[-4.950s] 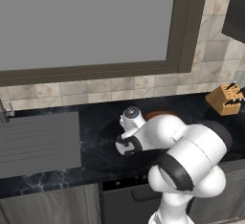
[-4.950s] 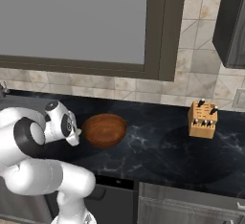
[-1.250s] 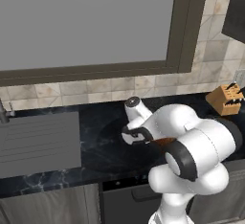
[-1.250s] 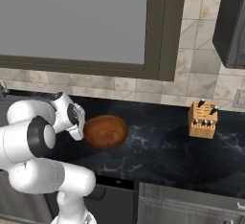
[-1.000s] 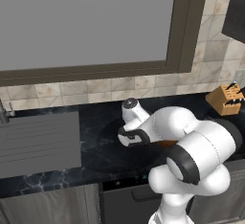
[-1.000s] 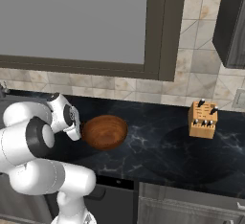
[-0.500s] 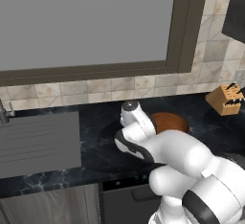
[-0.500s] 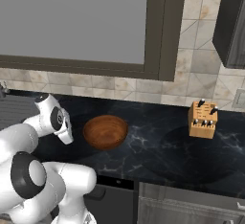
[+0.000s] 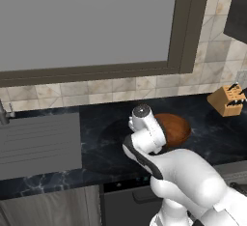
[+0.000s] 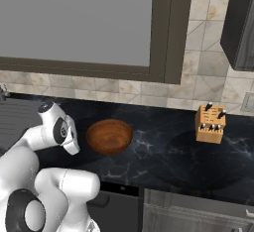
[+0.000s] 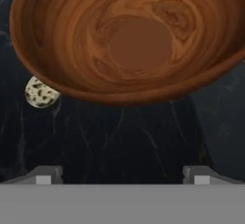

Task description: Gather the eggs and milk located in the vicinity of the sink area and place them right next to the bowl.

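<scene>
Wooden bowl [image 10: 109, 136]: reddish-brown, grained, set on the black marbled counter [image 10: 163, 151] right of the sink [image 9: 38, 143].

Egg [image 11: 41, 93]: pale and speckled as seen in the hand view, lying on the counter just beside the bowl's rim, partly hidden under its edge.

Gripper [image 11: 122, 174]: jaws spread wide, nothing held between the fingertips [image 11: 44, 174]; positioned low over the counter, aimed at the bowl's near side.

Knife block [image 10: 210, 123]: stood well apart from the bowl, near the tiled wall.
</scene>
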Controlling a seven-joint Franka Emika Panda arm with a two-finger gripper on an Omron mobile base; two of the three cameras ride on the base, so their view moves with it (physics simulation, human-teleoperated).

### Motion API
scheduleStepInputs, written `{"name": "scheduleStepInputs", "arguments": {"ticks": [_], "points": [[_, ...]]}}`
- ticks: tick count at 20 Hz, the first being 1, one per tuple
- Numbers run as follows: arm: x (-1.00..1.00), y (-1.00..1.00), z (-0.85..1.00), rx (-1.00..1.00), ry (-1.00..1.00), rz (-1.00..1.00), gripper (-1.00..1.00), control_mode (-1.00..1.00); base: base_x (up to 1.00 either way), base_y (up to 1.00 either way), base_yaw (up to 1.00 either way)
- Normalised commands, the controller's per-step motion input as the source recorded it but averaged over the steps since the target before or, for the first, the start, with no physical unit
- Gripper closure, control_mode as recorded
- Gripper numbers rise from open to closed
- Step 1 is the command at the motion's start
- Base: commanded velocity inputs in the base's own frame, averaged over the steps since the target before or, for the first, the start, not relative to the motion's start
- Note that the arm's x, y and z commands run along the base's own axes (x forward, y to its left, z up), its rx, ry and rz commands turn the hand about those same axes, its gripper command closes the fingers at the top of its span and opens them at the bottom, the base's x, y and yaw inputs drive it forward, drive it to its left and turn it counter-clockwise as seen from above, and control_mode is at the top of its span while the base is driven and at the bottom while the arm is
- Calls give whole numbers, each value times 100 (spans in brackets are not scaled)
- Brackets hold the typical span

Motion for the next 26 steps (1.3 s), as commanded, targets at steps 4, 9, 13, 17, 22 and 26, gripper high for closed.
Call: {"name": "scheduleStepInputs", "arguments": {"ticks": [4, 9, 13, 17, 22, 26], "points": [[-16, -50, 51, 0, 0, 5, -100, -100, 0, 0, 0], [-35, -63, 46, 0, 3, 7, -100, -100, 0, 0, 0], [-38, -62, 7, 0, 2, 9, -100, -100, 0, 0, 0], [-4, -44, 0, 0, 0, 3, -100, -100, 0, 0, 0], [0, -16, 5, 3, 0, 1, -100, -100, 0, 0, 0], [0, 0, 4, 0, 0, 0, -100, -100, 0, 0, 0]]}}
